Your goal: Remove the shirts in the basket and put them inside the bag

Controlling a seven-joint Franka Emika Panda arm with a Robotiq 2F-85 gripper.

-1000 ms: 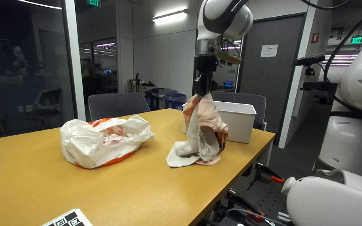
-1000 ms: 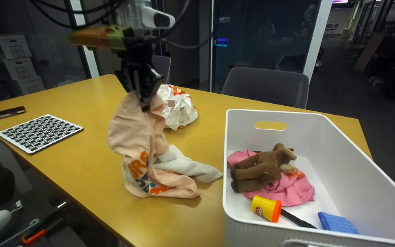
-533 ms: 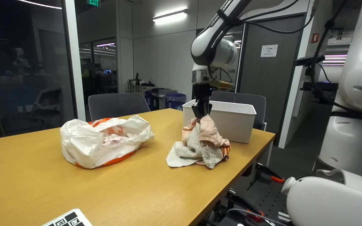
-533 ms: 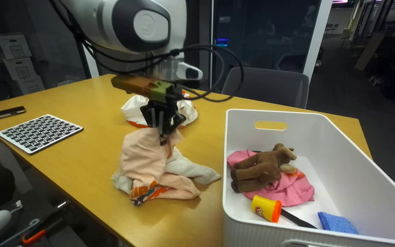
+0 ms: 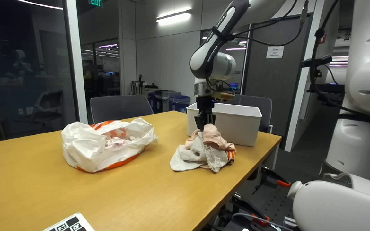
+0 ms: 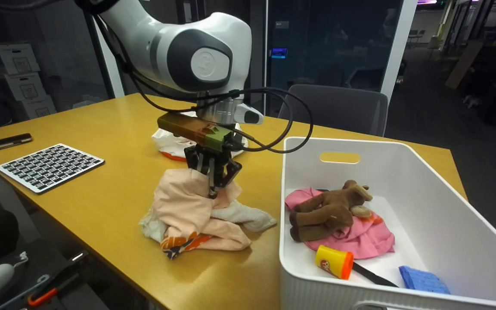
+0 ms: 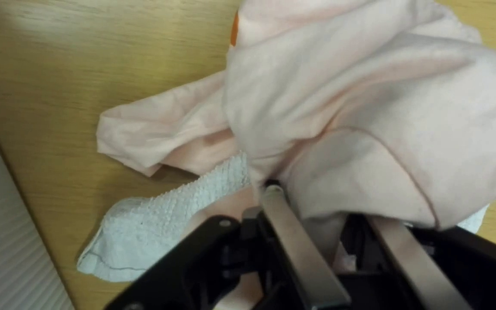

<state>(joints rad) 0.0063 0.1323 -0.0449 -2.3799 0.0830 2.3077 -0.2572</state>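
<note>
A pale peach shirt (image 6: 183,198) lies crumpled on the table beside the white basket (image 6: 381,172), with a whitish textured cloth (image 5: 198,154) under and around it. My gripper (image 6: 214,191) points down into the shirt's top. In the wrist view the gripper (image 7: 317,202) is partly open and opening at a fold of the shirt (image 7: 308,94), and one fingertip is hidden under the fabric. A bright pink shirt (image 6: 368,241) lies in the basket under a brown plush toy (image 6: 334,213). The white and orange bag (image 5: 85,144) stands open on the table, with something pale pink in its opening.
The basket also holds a yellow can (image 6: 333,261), a black strip (image 6: 375,275) and a blue cloth (image 6: 422,280). A checkered board (image 6: 52,168) and a dark flat object (image 6: 7,143) lie near the table's edge. Chairs (image 5: 120,104) stand behind the table.
My gripper has come down with the shirt, which has sunk from hanging upright into a low heap. In an exterior view it has also moved right, toward the basket. Bag and basket have not moved.
</note>
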